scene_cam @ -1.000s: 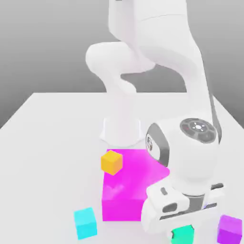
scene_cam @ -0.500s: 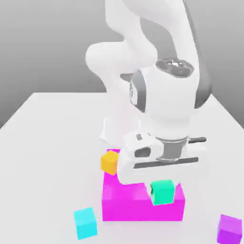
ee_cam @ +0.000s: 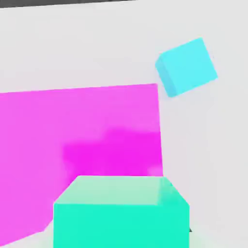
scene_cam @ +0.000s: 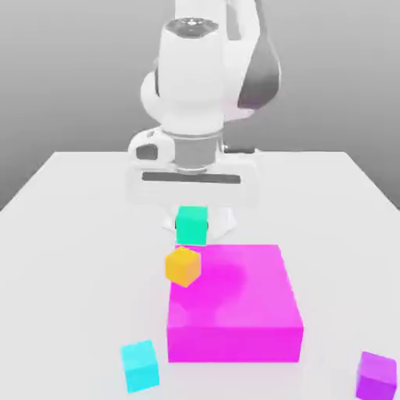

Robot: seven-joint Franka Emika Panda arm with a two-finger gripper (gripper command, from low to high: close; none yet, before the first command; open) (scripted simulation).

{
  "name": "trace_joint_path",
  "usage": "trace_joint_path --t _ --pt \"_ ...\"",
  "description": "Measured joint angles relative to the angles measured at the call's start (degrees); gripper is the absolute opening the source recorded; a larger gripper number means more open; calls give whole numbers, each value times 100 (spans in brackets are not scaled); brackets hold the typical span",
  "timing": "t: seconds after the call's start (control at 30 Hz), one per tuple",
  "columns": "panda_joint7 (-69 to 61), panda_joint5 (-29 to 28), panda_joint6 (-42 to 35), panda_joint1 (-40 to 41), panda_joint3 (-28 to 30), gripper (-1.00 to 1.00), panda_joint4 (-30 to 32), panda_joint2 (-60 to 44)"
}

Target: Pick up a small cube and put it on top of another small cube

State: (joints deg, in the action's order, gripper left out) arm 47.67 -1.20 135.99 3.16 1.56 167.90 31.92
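Fingers of gripper (scene_cam: 192, 226): closed on sea-green cube (scene_cam: 192, 225) | Pick-up: completed | Orange-yellow cube (scene_cam: 183, 266): located at magenta block (scene_cam: 234, 293), below held cube | Alignment, lowering, release: apparently still required

Lettering: none readable | labels, brands: none readable | numbers: none readable | signs: none readable

Cube (scene_cam: 192, 225) sea-green — block (scene_cam: 234, 293) magenta — another cube (scene_cam: 183, 266) orange-yellow

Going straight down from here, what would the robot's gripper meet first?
Probably the orange cube, meeting the held green cube; depth is unclear, so perhaps the magenta block.
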Motion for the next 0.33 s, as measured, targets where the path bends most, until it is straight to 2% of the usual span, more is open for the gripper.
trace_joint_path --t 0.07,0.23,0.27,0.33 --pt "0 5 180 68 21 -100 172 -8" --pt "3 -6 1321 96 28 -100 428 -894" --pt "4 -8 1468 97 28 100 456 -1012" --pt "4 -8 1468 97 28 100 456 -1012"
